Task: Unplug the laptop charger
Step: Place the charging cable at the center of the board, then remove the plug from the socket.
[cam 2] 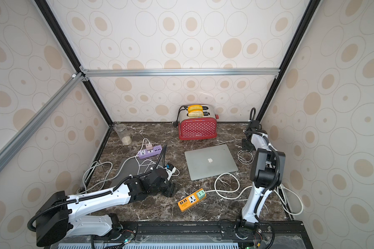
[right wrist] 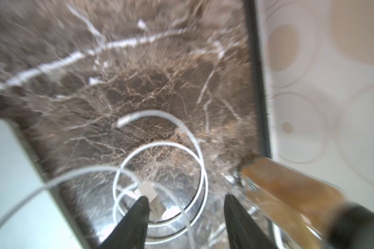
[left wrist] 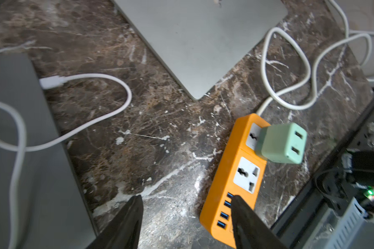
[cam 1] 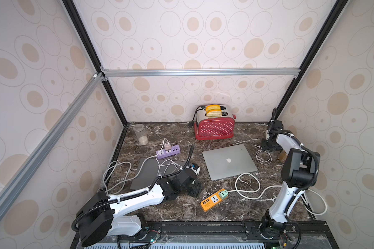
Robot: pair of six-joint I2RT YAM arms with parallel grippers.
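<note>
A silver laptop (cam 1: 229,161) lies shut mid-table. Just right of it a thin white cable (cam 1: 263,157) lies coiled, its white connector (right wrist: 148,191) loose on the marble. My right gripper (right wrist: 186,200) hovers open over the coil and holds nothing. A dark grey laptop (cam 1: 147,174) lies to the left, a white plug (left wrist: 52,81) at its edge. Its cable runs toward a pink charger (cam 1: 167,147) in a purple power strip (cam 1: 168,152). My left gripper (left wrist: 186,200) is open, one finger (left wrist: 244,217) over the USB end of an orange power strip (left wrist: 229,179).
A green adapter (left wrist: 281,143) sits in the orange strip, whose thick white cord (cam 1: 246,185) loops toward the right wall. A red toaster (cam 1: 214,126) and a clear jar (cam 1: 141,134) stand at the back. An amber bottle (right wrist: 289,189) stands by the right wall.
</note>
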